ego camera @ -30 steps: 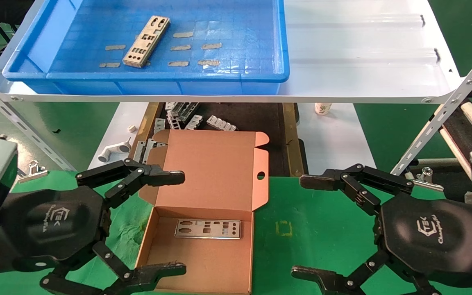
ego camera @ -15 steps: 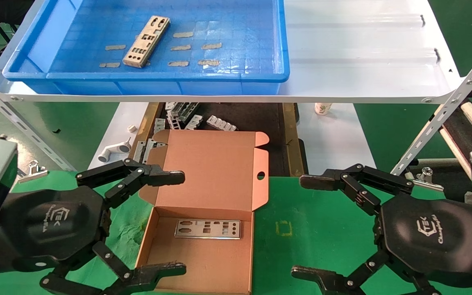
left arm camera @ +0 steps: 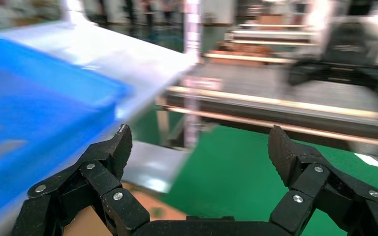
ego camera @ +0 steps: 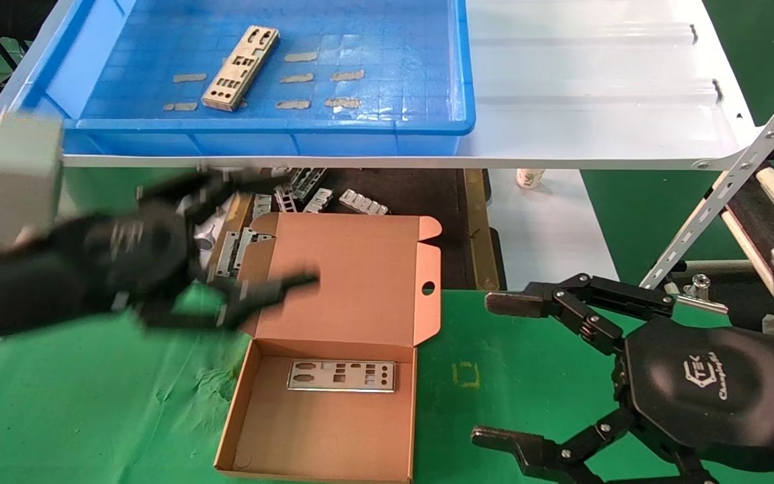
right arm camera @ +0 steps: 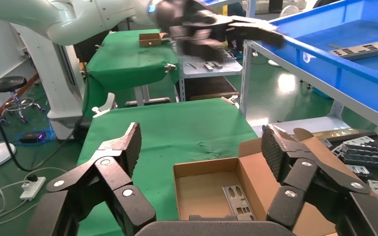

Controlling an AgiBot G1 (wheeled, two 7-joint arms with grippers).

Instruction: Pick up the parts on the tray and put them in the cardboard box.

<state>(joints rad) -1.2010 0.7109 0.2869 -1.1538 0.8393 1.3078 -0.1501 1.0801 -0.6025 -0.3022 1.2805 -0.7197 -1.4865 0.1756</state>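
One silver plate [ego camera: 239, 67] lies in the blue tray [ego camera: 266, 124] on the white shelf. Another plate [ego camera: 340, 375] lies flat in the open cardboard box [ego camera: 320, 437] on the green table. My left gripper [ego camera: 289, 228] is open and empty, blurred, in the air over the box's lid just below the shelf edge. In its wrist view the left gripper [left arm camera: 199, 142] has nothing between the fingers and the tray [left arm camera: 39, 113] is close. My right gripper [ego camera: 484, 370] is open and empty, right of the box. The right wrist view shows this gripper [right arm camera: 202, 137], the box [right arm camera: 202, 196] and the plate in it [right arm camera: 237, 199].
Ribbed grey brackets [ego camera: 360, 202] lie on the dark surface behind the box, under the shelf. The white shelf [ego camera: 595, 101] overhangs them, with a slanted brace [ego camera: 729, 181] at the right. A binder clip [ego camera: 703, 286] sits on the table's far right edge.
My left gripper has risen from the box's near left side up and away toward the shelf edge, and is blurred. My right gripper has closed slightly. The plates have not moved.
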